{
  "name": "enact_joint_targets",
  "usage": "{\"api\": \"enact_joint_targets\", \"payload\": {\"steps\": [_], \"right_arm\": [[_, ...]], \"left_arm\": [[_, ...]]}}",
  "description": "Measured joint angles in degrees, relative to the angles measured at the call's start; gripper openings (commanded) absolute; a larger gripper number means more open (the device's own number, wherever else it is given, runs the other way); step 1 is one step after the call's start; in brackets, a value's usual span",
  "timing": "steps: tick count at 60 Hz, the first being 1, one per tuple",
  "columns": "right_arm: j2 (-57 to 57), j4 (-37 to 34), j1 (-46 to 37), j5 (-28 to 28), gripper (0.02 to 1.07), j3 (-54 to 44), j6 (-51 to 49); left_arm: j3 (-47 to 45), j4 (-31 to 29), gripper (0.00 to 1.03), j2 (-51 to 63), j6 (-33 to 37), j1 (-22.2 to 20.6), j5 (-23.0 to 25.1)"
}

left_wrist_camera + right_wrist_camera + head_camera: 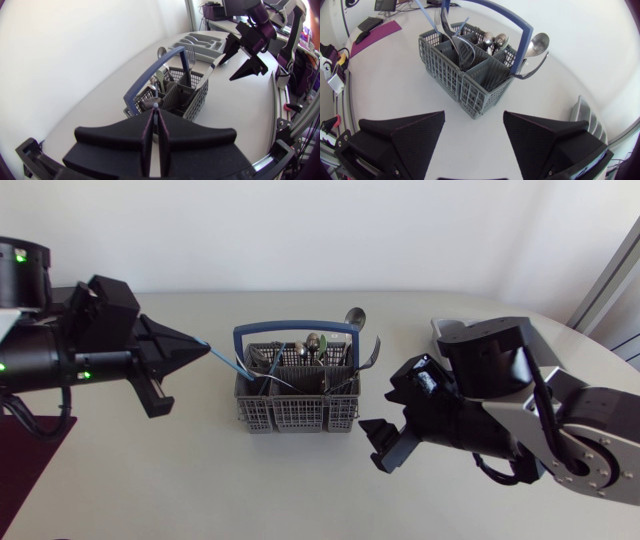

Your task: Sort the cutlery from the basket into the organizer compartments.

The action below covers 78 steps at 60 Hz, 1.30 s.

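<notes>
Left wrist view, nearest first: my left jaws are pressed together with a thin strip pinched between them. The head view shows that strip to be a slim blue-handled utensil point(225, 358). It is clamped at its handle end and slants down from my left arm point(70, 350) into the end compartment of the grey plastic lattice basket point(197, 102) on that arm's side. Its working end is buried among the other pieces, so I cannot tell what kind it is.

The basket stands upright on the pale tabletop point(180, 480) just ahead of the left jaws, with its blue arched handle point(149, 76) rising over it. More metal cutlery stands in its compartments. A large silver spoon point(161, 51) and a silver fork point(190, 51) lean out past the far end, bowl and tines upward.

Past the basket, my right arm point(520, 415) holds its jaws wide apart with nothing between them. They are near the basket's corner but clear of it. In the right wrist view the basket lies ahead of the spread jaws.

Farthest off, the grey moulded organizer tray point(200, 42) lies flat on the tabletop behind the right arm, apart from the basket, showing its long compartments.
</notes>
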Motion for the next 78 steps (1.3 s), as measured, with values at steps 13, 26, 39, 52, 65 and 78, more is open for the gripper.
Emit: {"api": "enact_joint_targets", "payload": {"steps": [13, 26, 39, 52, 65, 78], "right_arm": [[-0.52, -2.82, 1.25, -0.02, 0.86, 2.05, -0.15], [-2.49, -4.70, 3.48, -0.17, 0.86, 6.32, -0.37], [-2.95, -5.20, 5.46, -2.82, 0.87, 10.47, -0.39], [-1.53, -4.44, 7.43, -6.27, 0.87, 13.09, -0.42], [2.75, -2.69, 8.74, -7.91, 0.86, 15.21, -1.73], [7.54, -1.18, 9.46, -8.04, 0.86, 17.05, -3.02]], "left_arm": [[8.07, -7.19, 0.04, -1.09, -0.07, 0.92, 0.90], [12.63, -12.37, 0.04, -1.84, -1.44, 0.90, 2.71], [15.08, -15.04, 0.04, -2.01, -4.57, 0.26, 5.14], [15.06, -15.37, 0.04, 1.11, -7.69, -1.07, 10.19], [14.56, -14.53, 0.04, 5.07, -9.31, -2.80, 13.88], [14.53, -12.96, 0.04, 8.48, -9.77, -2.82, 17.07]]}}
